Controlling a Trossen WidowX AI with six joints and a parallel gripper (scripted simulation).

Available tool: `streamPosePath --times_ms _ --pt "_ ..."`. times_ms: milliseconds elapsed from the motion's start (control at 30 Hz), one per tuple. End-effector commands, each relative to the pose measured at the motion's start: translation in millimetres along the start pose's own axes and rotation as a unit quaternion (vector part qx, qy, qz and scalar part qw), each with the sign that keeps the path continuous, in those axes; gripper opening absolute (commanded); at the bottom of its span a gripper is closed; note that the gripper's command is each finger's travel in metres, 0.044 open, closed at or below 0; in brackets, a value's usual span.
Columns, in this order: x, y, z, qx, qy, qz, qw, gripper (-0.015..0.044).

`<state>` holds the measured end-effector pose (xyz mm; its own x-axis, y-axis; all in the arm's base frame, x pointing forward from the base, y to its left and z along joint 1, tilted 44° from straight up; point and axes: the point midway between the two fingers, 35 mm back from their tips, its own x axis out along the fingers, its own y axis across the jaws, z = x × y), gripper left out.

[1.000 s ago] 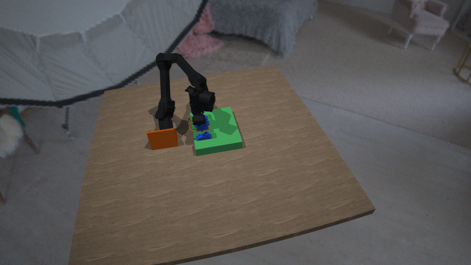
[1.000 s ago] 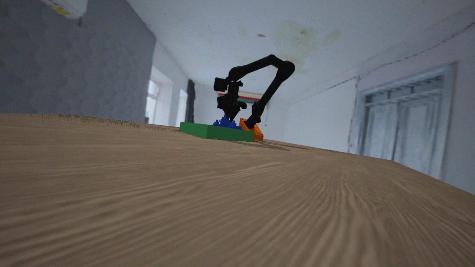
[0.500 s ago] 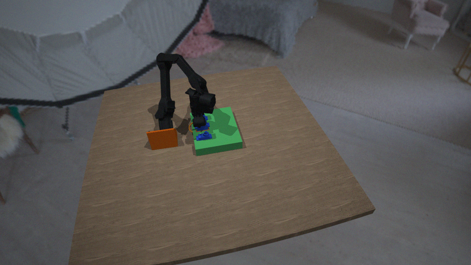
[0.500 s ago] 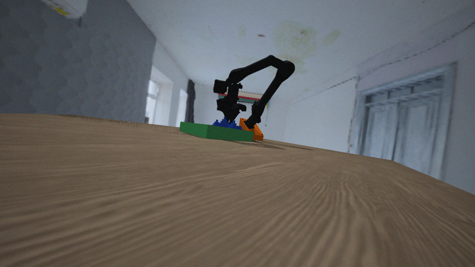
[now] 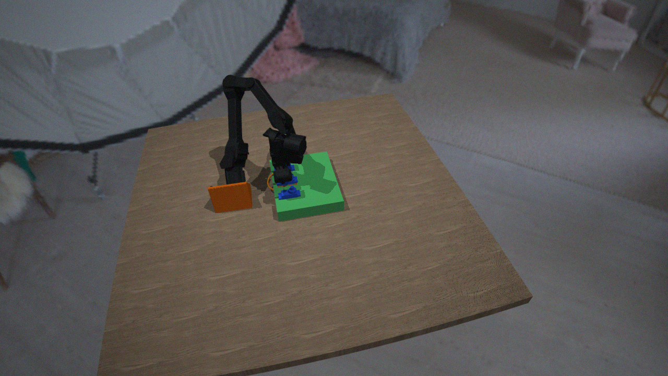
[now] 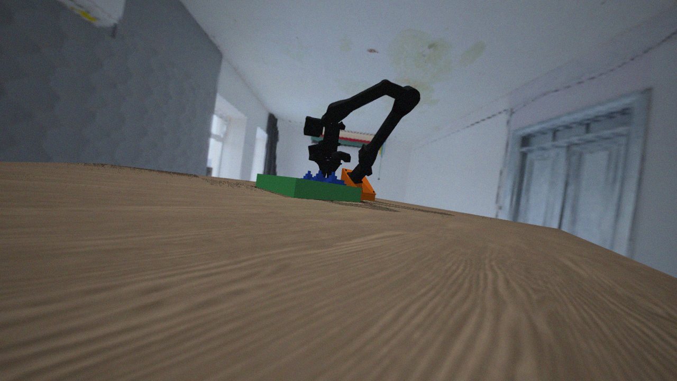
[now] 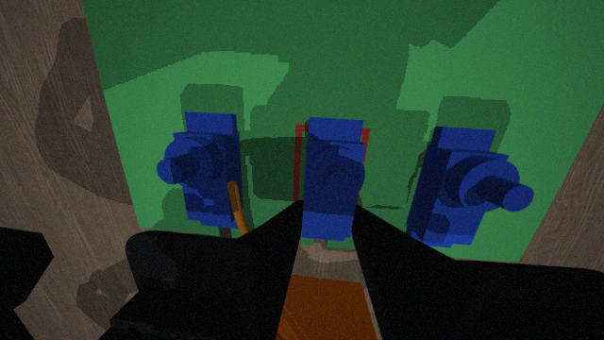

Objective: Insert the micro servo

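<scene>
The gripper (image 7: 327,222) is closed part-way on the servo (image 7: 333,177), its 2 black fingers pressing the long flat sides of the blue body near its near end. In the wrist view the servo sits between 2 seated servos, 1 to the left (image 7: 205,172) and 1 to the right (image 7: 460,186), right over the red outline (image 7: 298,162) that marks the pocket on the green deck (image 7: 330,57). The red lines show just beside its left and right edges, so it looks well lined up. The round shaft boss faces the camera, so the shaft points up. Whether the ears already touch the deck I cannot tell; in the exterior view the blue shapes (image 6: 323,177) stand at about 1 height, which suggests it is low or nearly down.

The servo is likely a light, rigid plastic block with smooth faces. A side grip on the flat body walls suits it; the ears and shaft are thin and better left alone. A smooth case could slip or tilt if pushed off-centre. The orange cable (image 7: 236,208) is the soft part: it curves out near the left finger, and whether it lies in the notch is hidden. The orange tray (image 5: 230,197) lies left of the deck.
</scene>
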<state>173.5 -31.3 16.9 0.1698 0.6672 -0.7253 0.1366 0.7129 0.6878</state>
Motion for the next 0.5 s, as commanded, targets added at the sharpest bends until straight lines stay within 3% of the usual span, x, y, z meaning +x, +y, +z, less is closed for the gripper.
streamPosePath --times_ms 0,67,300,467 --pt "3.9 0.4 -0.2 0.001 -0.001 0.002 1.0 0.0" --pt "5.1 0.4 -0.2 0.001 -0.001 0.002 1.0 0.0" --pt "3.1 -0.1 -0.3 0.001 -0.001 0.002 1.0 0.0184" --pt "-16.6 -0.4 -0.1 0.002 -0.001 0.001 1.0 0.0187"
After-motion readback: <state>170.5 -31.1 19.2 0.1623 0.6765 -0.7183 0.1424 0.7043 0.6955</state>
